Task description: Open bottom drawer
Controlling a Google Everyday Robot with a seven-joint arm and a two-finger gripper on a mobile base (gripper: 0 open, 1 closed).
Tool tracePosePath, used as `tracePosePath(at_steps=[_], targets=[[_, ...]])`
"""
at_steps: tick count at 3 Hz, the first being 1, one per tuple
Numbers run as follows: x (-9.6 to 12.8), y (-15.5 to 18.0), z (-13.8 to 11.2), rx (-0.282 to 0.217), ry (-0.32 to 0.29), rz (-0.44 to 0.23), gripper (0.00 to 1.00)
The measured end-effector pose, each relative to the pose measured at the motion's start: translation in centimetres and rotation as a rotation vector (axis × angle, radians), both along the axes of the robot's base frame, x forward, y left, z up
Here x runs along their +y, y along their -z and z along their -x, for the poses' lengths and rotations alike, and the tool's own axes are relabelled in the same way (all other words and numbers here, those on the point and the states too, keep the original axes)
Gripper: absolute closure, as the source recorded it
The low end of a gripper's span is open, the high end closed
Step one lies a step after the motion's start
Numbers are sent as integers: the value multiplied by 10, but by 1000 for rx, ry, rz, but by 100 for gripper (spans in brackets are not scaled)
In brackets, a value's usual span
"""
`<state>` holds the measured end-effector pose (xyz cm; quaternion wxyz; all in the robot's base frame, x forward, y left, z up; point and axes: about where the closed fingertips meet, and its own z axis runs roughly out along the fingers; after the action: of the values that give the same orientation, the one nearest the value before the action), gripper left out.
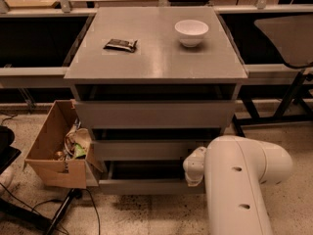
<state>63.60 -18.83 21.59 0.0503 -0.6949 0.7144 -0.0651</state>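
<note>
The grey cabinet (156,58) has three handle-less drawers. The bottom drawer (146,186) is the lowest flat front panel. It stands pulled out a little, with a dark gap above it. My white arm (242,185) fills the lower right. My gripper (194,166) is at the end of the arm, against the right end of the bottom drawer. It is partly hidden by the arm. The middle drawer (146,150) and top drawer (154,114) also stand slightly out in steps.
A white bowl (191,32) and a dark snack packet (120,45) lie on the cabinet top. An open cardboard box (56,153) with rubbish stands on the floor at the left of the cabinet. Cables and a dark stand lie at bottom left. Metal table legs (288,106) are at the right.
</note>
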Motion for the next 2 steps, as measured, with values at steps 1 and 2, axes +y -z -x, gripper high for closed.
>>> tracePosePath(at_steps=[1, 2], targets=[[0, -4, 0, 0, 0, 0, 100], [0, -4, 0, 0, 0, 0, 82]])
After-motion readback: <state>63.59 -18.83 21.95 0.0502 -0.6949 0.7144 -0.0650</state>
